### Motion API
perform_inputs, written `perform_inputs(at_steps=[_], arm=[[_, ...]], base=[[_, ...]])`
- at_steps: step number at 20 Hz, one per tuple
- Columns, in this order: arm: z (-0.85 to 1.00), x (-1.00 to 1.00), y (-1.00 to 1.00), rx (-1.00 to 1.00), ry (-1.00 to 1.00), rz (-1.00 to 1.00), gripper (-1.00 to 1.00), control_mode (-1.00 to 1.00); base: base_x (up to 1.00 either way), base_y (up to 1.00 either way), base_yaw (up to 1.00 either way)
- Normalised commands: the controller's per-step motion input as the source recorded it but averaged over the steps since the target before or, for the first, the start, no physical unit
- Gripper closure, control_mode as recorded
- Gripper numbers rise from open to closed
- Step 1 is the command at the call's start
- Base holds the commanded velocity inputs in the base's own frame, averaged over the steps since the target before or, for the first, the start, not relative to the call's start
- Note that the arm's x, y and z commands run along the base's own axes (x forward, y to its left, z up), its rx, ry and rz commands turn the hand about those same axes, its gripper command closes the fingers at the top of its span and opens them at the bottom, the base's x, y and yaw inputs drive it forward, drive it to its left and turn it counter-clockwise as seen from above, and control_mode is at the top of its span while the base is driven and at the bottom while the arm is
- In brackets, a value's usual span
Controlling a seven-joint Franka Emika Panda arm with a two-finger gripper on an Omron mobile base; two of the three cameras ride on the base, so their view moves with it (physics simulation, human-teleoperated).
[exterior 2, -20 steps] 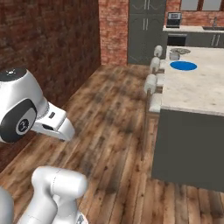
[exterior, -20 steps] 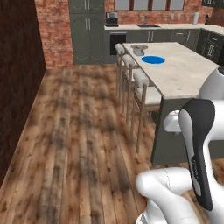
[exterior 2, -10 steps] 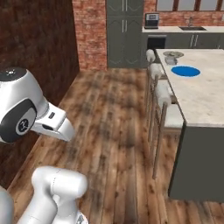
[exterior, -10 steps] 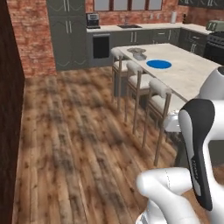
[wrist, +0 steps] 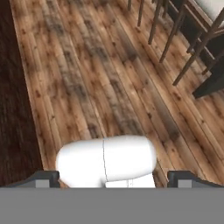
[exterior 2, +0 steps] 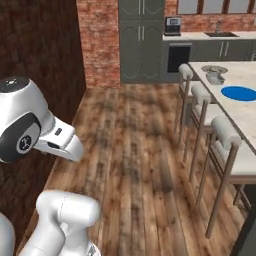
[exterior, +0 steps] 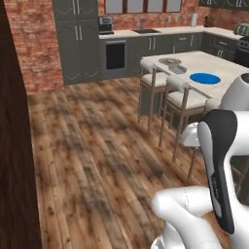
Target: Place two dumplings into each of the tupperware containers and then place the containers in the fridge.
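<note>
Gripper [wrist: 113, 177] fingers stand wide apart, holding nothing. Risk: the base may clip the white-cushioned wooden bar stools [exterior 2: 226, 142] beside the pale stone island counter [exterior: 221, 68].

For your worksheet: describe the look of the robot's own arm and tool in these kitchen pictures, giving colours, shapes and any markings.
The arm is built from glossy white, rounded, tube-like segments. One link carries a long black inset strip with rounded ends and faint small lettering, too small to read. A round dark joint cap ringed in grey, with a small light mark, sits on a bulbous white housing. The tool has two small dark grey finger tips. No cables show.
</note>
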Motion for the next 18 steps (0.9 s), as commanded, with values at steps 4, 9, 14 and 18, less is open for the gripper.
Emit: perform_inputs(at_steps=[4,9,14,18], arm=[[0.0,0.0,0.0,0.0,0.0,0.0,-1.0,1.0],[0.0,0.0,0.0,0.0,0.0,0.0,-1.0,1.0],[0.0,0.0,0.0,0.0,0.0,0.0,-1.0,1.0],[0.0,0.0,0.0,0.0,0.0,0.0,-1.0,1.0]], base=[[1.0,0.56,0.0],[1.0,0.04,0.0],[1.0,0.11,0.0],[1.0,0.3,0.0]])
